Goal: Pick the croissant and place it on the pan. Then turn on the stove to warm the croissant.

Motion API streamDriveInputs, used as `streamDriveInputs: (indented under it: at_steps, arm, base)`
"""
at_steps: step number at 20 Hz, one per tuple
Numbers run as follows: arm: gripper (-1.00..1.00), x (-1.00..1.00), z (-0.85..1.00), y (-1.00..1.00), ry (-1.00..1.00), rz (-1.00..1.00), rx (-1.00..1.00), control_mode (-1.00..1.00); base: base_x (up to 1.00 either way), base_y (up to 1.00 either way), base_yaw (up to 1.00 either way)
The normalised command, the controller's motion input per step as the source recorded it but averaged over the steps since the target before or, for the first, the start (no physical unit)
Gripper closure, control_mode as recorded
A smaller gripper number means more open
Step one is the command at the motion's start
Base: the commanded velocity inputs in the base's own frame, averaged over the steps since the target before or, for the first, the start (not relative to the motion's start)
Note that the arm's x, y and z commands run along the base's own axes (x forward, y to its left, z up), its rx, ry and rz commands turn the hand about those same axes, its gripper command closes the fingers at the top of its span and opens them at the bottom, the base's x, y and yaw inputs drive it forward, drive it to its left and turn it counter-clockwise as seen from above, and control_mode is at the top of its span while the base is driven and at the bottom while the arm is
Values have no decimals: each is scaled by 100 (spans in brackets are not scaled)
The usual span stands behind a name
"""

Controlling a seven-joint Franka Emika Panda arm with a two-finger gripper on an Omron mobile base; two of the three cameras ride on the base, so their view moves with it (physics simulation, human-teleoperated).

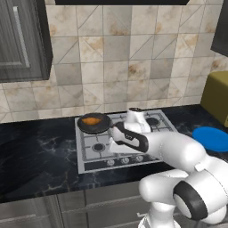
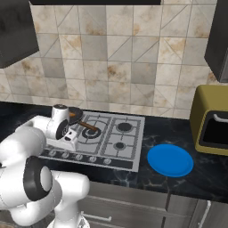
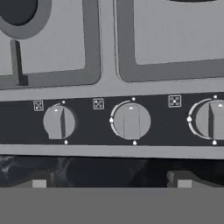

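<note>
From the hand camera I have my hand (image 3: 111,183) hanging just above the dark table edge, its 2 fingertips (image 3: 183,180) spread wide apart with nothing between them, so it is open and empty. Just beyond them runs the stove's knob strip, where I count 3 knobs; the middle knob (image 3: 130,121) sits almost centred between my fingertips, which I take as the reason for this low, forward pose: I judge I am lining up to turn a burner on. Which knob feeds the pan's burner I cannot tell from here. Farther back on the stove (image 1: 133,153), the pan (image 1: 94,123) rests on the rear left burner with its wooden handle pointing toward my arm, and the croissant (image 1: 91,120) lies inside it, so the placing step looks done and only the heating remains. Off to the right, on the table (image 2: 178,187), a blue plate (image 2: 170,160) lies well apart from the stove, playing no part now.
</note>
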Motion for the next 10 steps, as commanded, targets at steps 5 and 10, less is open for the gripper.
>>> streamDriveInputs:
  at_steps: [5, 10]
  arm:
    - [-100, 2, 0, 2, -1, 3, 0, -100]
    - [-100, 1, 0, -11, -3, 5, -1, -100]
  base:
    - [0, 0, 0]
    - [0, 0, 0]
